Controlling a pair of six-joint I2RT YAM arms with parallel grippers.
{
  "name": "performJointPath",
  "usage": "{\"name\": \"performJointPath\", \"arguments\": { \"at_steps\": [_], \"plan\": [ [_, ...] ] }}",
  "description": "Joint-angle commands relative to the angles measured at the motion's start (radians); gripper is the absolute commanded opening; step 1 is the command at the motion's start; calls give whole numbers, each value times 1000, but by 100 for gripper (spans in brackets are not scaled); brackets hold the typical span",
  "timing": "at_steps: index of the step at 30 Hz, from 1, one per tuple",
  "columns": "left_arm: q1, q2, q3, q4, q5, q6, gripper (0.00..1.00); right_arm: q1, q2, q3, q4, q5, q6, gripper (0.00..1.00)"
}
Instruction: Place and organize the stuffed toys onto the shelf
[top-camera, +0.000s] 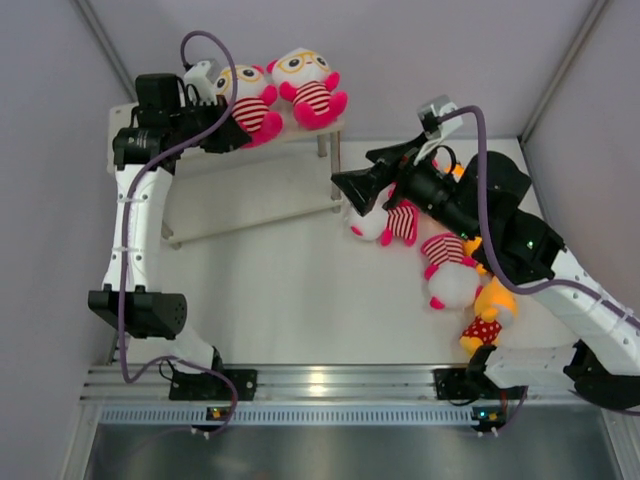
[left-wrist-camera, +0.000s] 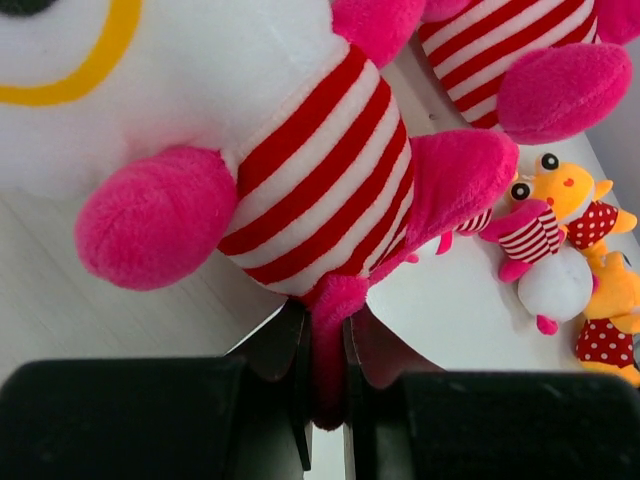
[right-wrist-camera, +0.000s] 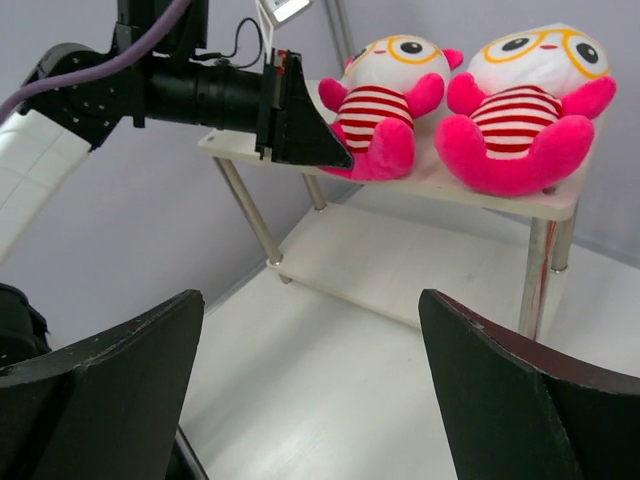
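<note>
From above, my left end effector (top-camera: 236, 135) is at the upper left, at the top board of the shelf (top-camera: 250, 195), pinching the left striped plush (top-camera: 250, 100). That toy sits beside a second striped plush (top-camera: 305, 85) on the same board. My right end effector (top-camera: 350, 187) hangs spread just beside the shelf's right end, and loose toys (top-camera: 450, 270) lie on the worktop (top-camera: 300, 300) at centre right. In the left wrist view, the fingers (left-wrist-camera: 295, 360) at the bottom press together on a hot-pink limb of the left striped plush, which fills the upper frame. More toys lie at the right edge. In the right wrist view, my right fingers (right-wrist-camera: 110, 380) stand wide apart in the bottom corners with nothing between them. They face the shelf, where both plush sit upright on the top board at upper right.
</note>
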Motion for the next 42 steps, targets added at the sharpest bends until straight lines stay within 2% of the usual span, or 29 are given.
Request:
{"name": "performJointPath", "arguments": {
  "at_steps": [1, 9, 14, 17, 19, 21, 22, 25, 29, 31, 34, 35, 36, 37, 40, 42],
  "plan": [
    [-2, -31, 54, 74, -35, -49, 0, -10, -1, -41, 23, 42, -12, 89],
    [-2, 29, 55, 86, 43, -72, 0, -10, -39, -81, 15, 83, -9, 90],
    [-2, 44, 60, 88, 83, -73, 12, -27, -78, -112, -6, 126, -12, 92],
    [-2, 49, 64, 88, 118, -44, 12, -45, -88, -138, -14, 132, -3, 93],
    [-2, 55, 74, 88, 107, -33, 19, -56, -94, -152, -16, 126, 5, 93],
    [-2, 58, 78, 86, 89, -33, 30, -68, -101, -170, -16, 122, 14, 93],
    [-2, 55, 77, 86, 75, -36, 47, -71, -104, -173, -14, 117, 17, 93],
    [0, 33, 69, 86, 48, -30, 73, -74, -110, -182, -17, 114, 20, 95],
    [0, -3, 64, 86, -15, 16, 82, -89, -110, -187, -28, 108, 23, 96],
    [0, -26, 64, 86, -61, 45, 83, -111, -105, -192, -55, 99, 43, 96],
    [0, -69, 46, 86, -106, 94, 88, -197, -101, -239, -91, 63, 61, 98],
    [0, -83, 35, 86, -115, 95, 94, -280, -98, -286, -94, 36, 80, 97],
    [0, -97, 12, 86, -136, 133, 96, -330, -93, -312, -94, -24, 86, 97],
    [0, -127, 0, 86, -147, 144, 98, -438, -72, -367, -89, -55, 104, 97],
    [0, -187, -52, 85, -167, 177, 98, -594, 18, -435, -59, -157, 112, 90],
    [0, -215, -87, 86, -172, 194, 98, -669, 94, -455, -27, -150, 68, 79]
  ]
}}
